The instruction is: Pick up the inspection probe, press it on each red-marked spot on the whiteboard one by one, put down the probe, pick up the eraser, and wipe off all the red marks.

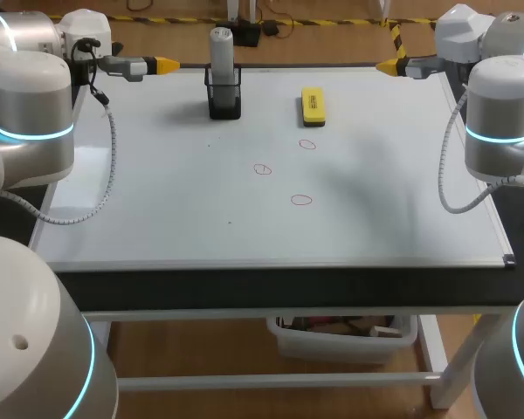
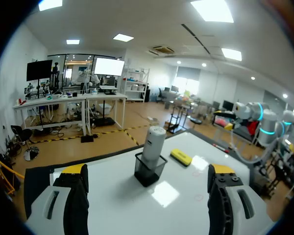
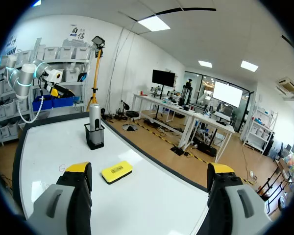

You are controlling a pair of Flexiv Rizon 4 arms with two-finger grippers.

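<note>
white board (image 1: 157, 218): three red rings (image 1: 302, 200), probe (image 1: 221, 45) in black holder (image 1: 224, 100), yellow eraser (image 1: 313, 106); left tool (image 2: 147, 170), right tool (image 3: 149, 168) wide open, empty.

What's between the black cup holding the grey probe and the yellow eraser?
Just bare whiteboard between black mesh cup and yellow rectangular eraser, per the head view.
</note>
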